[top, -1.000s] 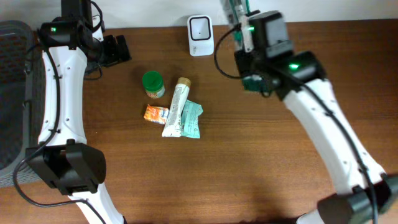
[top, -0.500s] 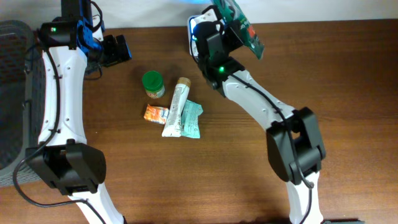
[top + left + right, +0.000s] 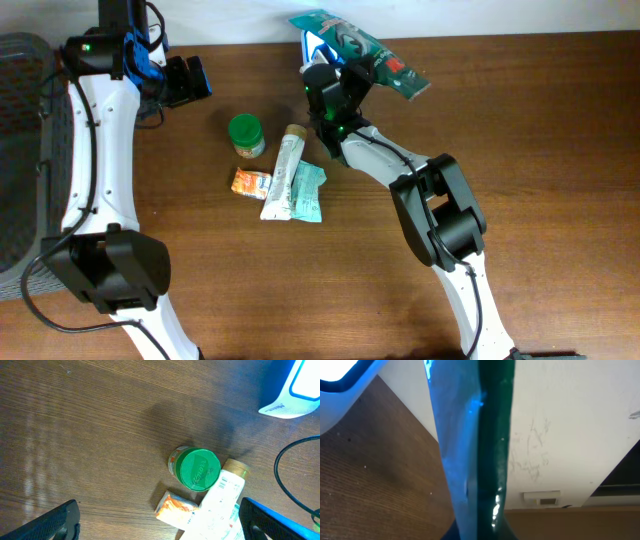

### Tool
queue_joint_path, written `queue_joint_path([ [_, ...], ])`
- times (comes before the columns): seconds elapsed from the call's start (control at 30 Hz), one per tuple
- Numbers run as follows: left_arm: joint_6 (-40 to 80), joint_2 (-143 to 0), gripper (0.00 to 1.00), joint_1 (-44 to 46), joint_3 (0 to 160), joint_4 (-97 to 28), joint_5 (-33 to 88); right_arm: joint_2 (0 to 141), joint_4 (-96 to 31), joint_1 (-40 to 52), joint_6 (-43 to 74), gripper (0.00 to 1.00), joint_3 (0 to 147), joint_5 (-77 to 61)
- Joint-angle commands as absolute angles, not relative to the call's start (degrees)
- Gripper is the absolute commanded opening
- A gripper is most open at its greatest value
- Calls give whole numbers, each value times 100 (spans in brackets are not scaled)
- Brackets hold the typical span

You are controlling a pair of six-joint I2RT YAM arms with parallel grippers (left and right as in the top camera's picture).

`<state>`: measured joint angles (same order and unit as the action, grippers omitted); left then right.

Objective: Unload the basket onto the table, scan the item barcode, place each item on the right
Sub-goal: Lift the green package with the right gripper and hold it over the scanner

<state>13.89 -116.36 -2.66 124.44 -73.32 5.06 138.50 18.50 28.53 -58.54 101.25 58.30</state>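
So that the scanner [image 3: 295,390] can read it, your right gripper [image 3: 343,68] is clamping the green packet [image 3: 375,52] above. Your left gripper [image 3: 186,80] is hanging open, empty.

The packet [image 3: 372,50] is glossy plastic, the table [image 3: 520,130] matt grained wood, the jar lid [image 3: 199,470] smooth plastic.

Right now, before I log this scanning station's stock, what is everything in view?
scanner: 1, white, lit blue, table's far edge
packet: 1, green, held up near the scanner
jar: 1, green lid, mid-table
tube: 1, white, lying beside the jar
small pouch: 1, orange, left of the tube
sachet: 1, teal, right of the tube
basket: 1, dark grey mesh, left edge
table: 1, brown wood
left end effector: 1, black, open, empty
right end effector: 1, black, shut on the packet
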Motion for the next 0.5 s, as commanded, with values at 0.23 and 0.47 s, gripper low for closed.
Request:
queue_joint_path([
  [0.23, 1356, -11581, 99, -279, 12497, -7336, 464, 13926, 1935, 2536, -5828, 4, 10228, 6029],
  [0.47, 1356, -11581, 99, -279, 12497, -7336, 464, 13887, 1935, 2659, -5828, 4, 10228, 6357],
])
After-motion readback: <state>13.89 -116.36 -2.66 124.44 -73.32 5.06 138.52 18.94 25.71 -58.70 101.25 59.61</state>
